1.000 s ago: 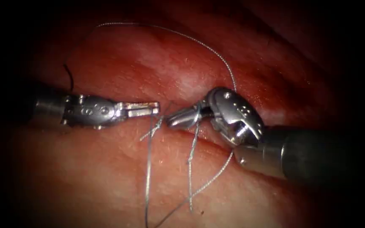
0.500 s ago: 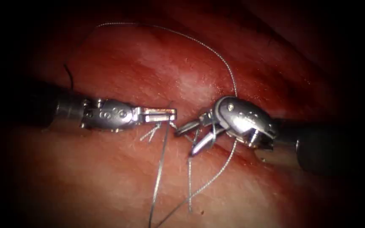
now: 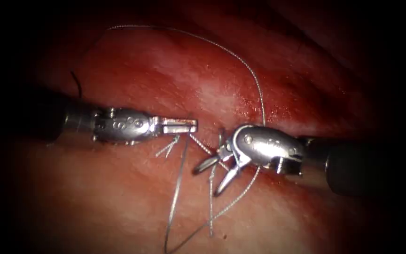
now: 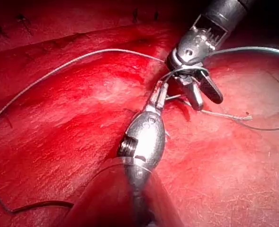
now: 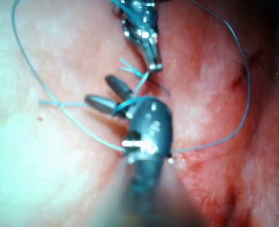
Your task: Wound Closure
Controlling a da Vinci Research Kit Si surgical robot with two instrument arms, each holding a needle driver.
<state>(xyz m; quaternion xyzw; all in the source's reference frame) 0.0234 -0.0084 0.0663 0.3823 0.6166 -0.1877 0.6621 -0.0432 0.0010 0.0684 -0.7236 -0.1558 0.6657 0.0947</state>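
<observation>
Two tools: both over the cut at mid-field, tips near each other but apart.
Left tool (image 3: 184, 125): comes in from 9 o'clock; jaws pressed together, pinching thread at the tip. Seen also in the left wrist view (image 4: 159, 94) and the right wrist view (image 5: 153, 64).
Right tool (image 3: 213, 175): comes in from 3 o'clock; jaws spread wide, pointing toward 7 o'clock, holding nothing. A thread strand runs between the two jaws; a loop lies round the tool just behind them. Seen also at (image 4: 203, 97) and (image 5: 108, 94).
Thread (image 3: 254, 80): long arc from 11 o'clock over the tissue, down to the right tool's wrist, then on toward 6 o'clock. Other strands hang from the left tool's tip toward 6 o'clock.
Cut ends (image 3: 167, 148): short tails just below the left tool's tip.
Needle: cannot tell where it lies.
Cut (image 3: 254, 110): runs 9 to 3 o'clock under both tools, wet with red fluid.
Tissue (image 3: 118, 202): pale at 7 o'clock, redder toward 12.
</observation>
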